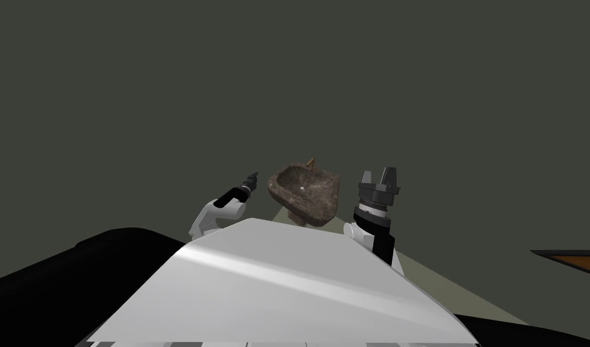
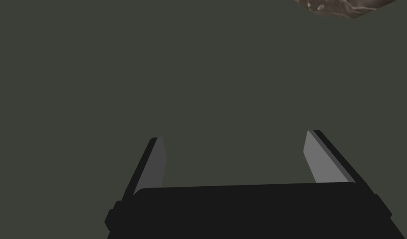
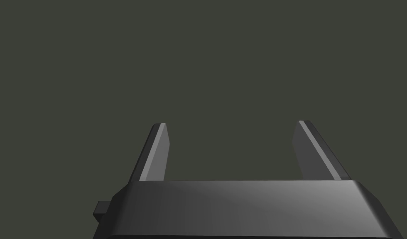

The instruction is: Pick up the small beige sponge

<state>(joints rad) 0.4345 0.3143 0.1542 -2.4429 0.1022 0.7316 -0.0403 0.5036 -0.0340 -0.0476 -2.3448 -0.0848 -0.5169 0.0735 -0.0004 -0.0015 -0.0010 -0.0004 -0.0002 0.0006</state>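
Observation:
A mottled brown stone basin (image 1: 304, 191) with a small faucet (image 1: 311, 162) at its back stands on a pedestal against a dark grey-green background (image 1: 288, 78), straight ahead of me. My left gripper (image 1: 252, 178) points toward the basin's left side. Its fingers stand open against the background, and a corner of the basin (image 2: 344, 6) is off to one side of the left gripper (image 2: 235, 135). My right gripper (image 1: 377, 173) is raised to the right of the basin, open. Between the fingers of the right gripper (image 3: 231, 123) there is nothing but the background.
A pale strip of floor (image 1: 432, 274) runs under the basin and off to the right. An orange-brown surface with a dark edge (image 1: 580, 262) shows at the far right. A black area (image 1: 59, 271) lies at the lower left.

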